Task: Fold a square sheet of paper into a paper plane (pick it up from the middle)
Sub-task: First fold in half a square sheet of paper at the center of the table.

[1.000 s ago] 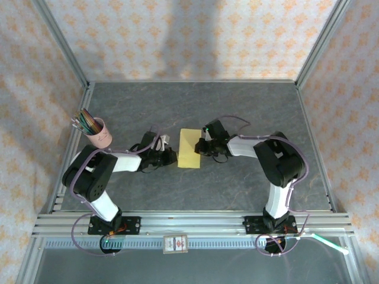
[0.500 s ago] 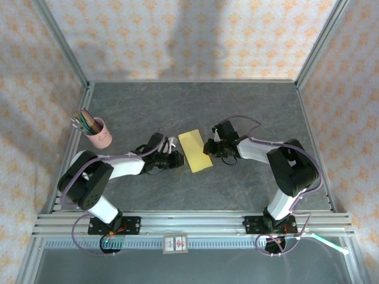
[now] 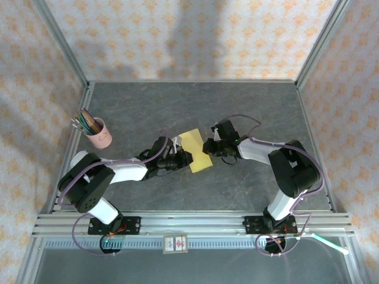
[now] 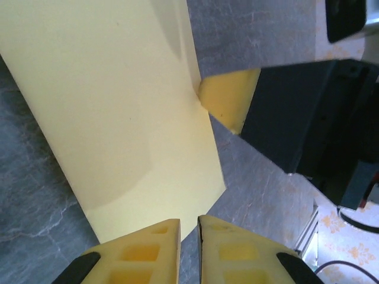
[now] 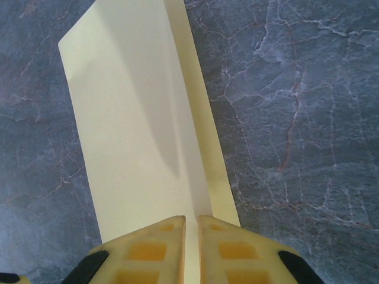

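The square sheet of paper (image 3: pixel 197 149) is yellow and folded into a long rectangle. It lies slanted on the table between my grippers, with one long flap slightly raised (image 5: pixel 130 118). My left gripper (image 3: pixel 187 158) sits low at the paper's near corner (image 4: pixel 118 106). Its jaws (image 4: pixel 189 223) stand a narrow slit apart, with bare table showing between them. My right gripper (image 3: pixel 207 148) rests over the opposite long edge. Its jaws (image 5: pixel 191 220) are also a thin slit apart, with paper passing under both tips. One right fingertip (image 4: pixel 228 100) touches the paper's edge.
A pink cup of pens (image 3: pixel 98 133) stands at the left edge of the grey table (image 3: pixel 195 106). Aluminium frame rails and patterned walls close in the workspace.
The paper has turned from upright to slanted, its near end swung right. My left gripper slid right up to the paper's near corner. The right gripper shifted slightly right and stayed at the edge.
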Controlling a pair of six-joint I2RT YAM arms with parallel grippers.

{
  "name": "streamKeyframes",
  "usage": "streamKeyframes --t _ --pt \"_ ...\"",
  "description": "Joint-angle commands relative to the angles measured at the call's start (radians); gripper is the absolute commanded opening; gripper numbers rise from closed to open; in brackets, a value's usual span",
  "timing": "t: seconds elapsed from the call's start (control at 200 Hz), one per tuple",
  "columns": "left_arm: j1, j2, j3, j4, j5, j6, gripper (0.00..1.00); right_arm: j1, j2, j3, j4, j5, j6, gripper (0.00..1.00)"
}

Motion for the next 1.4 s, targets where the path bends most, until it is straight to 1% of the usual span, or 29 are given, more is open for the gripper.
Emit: streamKeyframes --t 0.0,0.19,0.395,0.516,0.636,0.721,0.826,0.951,1.211,1.396 --pt "0.004 -0.019 0.009 0.0 -0.048 0.002 0.19 0.005 0.012 -0.039 -0.007 0.003 0.008 0.13" --pt "0.027 -0.066 0.023 -0.099 -0.062 0.047 0.21 0.033 -0.008 -0.115 0.052 -0.012 0.095 0.13" --pt "0.082 -0.135 -0.044 -0.109 -0.047 0.029 0.24 0.101 -0.041 -0.164 0.165 -0.013 0.24 0.13" --pt "0.088 -0.154 -0.061 -0.113 -0.024 0.027 0.26 0.128 -0.046 -0.168 0.204 0.0 0.284 0.13" --pt "0.088 -0.143 -0.081 -0.084 0.018 0.007 0.27 0.13 -0.051 -0.156 0.191 0.023 0.276 0.13" --pt "0.081 -0.118 -0.109 -0.023 0.052 -0.028 0.27 0.13 -0.046 -0.152 0.189 0.02 0.267 0.14" --pt "0.076 -0.084 -0.131 0.046 0.061 -0.059 0.25 0.13 -0.031 -0.138 0.18 0.022 0.251 0.14" --pt "0.076 -0.04 -0.12 0.096 0.083 -0.064 0.23 0.13 -0.016 -0.123 0.172 0.018 0.237 0.14" --pt "0.08 0.014 -0.124 0.093 0.075 -0.054 0.21 0.128 -0.018 -0.09 0.129 0.041 0.2 0.14" --pt "0.099 0.056 -0.12 0.078 0.08 -0.015 0.2 0.125 -0.04 -0.06 0.103 0.053 0.157 0.18"
